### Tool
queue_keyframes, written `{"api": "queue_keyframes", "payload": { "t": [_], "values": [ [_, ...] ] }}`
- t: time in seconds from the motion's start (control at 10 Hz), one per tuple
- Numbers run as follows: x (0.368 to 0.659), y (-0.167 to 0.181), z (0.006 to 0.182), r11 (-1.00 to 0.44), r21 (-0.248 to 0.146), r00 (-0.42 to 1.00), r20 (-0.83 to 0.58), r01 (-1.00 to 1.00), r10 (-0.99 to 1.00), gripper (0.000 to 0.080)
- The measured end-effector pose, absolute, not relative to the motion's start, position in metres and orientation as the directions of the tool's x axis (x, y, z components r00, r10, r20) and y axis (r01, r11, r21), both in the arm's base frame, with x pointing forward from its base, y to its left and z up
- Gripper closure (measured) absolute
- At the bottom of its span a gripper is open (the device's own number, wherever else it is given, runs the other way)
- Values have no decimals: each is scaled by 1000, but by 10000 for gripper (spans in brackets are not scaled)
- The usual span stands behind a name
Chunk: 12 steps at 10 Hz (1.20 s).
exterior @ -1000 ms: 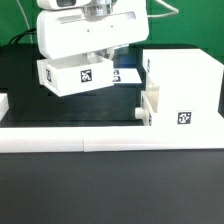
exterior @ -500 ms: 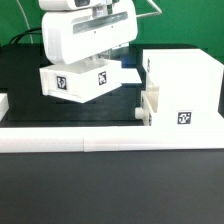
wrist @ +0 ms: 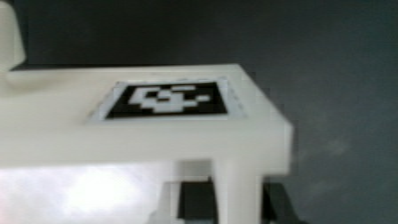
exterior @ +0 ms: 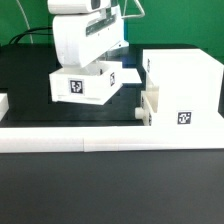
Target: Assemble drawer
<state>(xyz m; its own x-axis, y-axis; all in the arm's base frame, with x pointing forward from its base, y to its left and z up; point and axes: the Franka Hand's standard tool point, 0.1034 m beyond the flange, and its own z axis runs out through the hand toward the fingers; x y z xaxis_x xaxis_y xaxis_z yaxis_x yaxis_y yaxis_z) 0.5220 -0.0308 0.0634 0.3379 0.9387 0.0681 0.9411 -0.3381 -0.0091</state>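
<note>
- The arm and the white drawer box (exterior: 82, 86) it carries have moved toward the exterior view's right and turned since the earlier pictures. The box sat at the left of the middle before. Now it is close to the middle.
- In the exterior view, the tool (exterior: 92, 64) comes down from the top middle of the frame. It is holding on to the top of the drawer box. Its big white body hides the fingers.
- The drawer box hangs above the black worktop (exterior: 30, 75). It is a little tilted, and one black and white tag on its side faces the camera.
- A big white drawer case (exterior: 180, 85) stands at the right of the frame. It has a tag on its front. The drawer box is near it but apart from it.
- A long white rail (exterior: 100, 139) lies across the frame below the middle.
- In the wrist view, the drawer box (wrist: 143, 140) fills the left and middle of the frame, and it is blurry. A tag shows on its upright front.
- A dark tool finger (wrist: 185, 200) shows at the bottom of the frame, close against a thin white wall of the box.
- The dark worktop (wrist: 329, 70) fills the right side and the top.
</note>
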Motion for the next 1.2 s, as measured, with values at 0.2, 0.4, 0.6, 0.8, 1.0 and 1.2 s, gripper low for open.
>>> {"api": "queue_keyframes", "payload": {
  "t": [0.2, 0.4, 0.6, 0.8, 1.0, 1.2],
  "values": [
    [524, -32, 64, -164, 8, 164, 40, 986, 986, 760],
    [530, -30, 64, -74, 2, 74, 15, 997, 997, 760],
    [530, -31, 64, -74, 1, 74, 14, 997, 997, 760],
    [530, -31, 64, -75, 0, 75, 14, 997, 997, 760],
    [533, -27, 62, -68, -7, 68, 12, 998, 998, 760],
    [538, -20, 60, -55, -12, 55, 14, 998, 998, 760]
  ]
}}
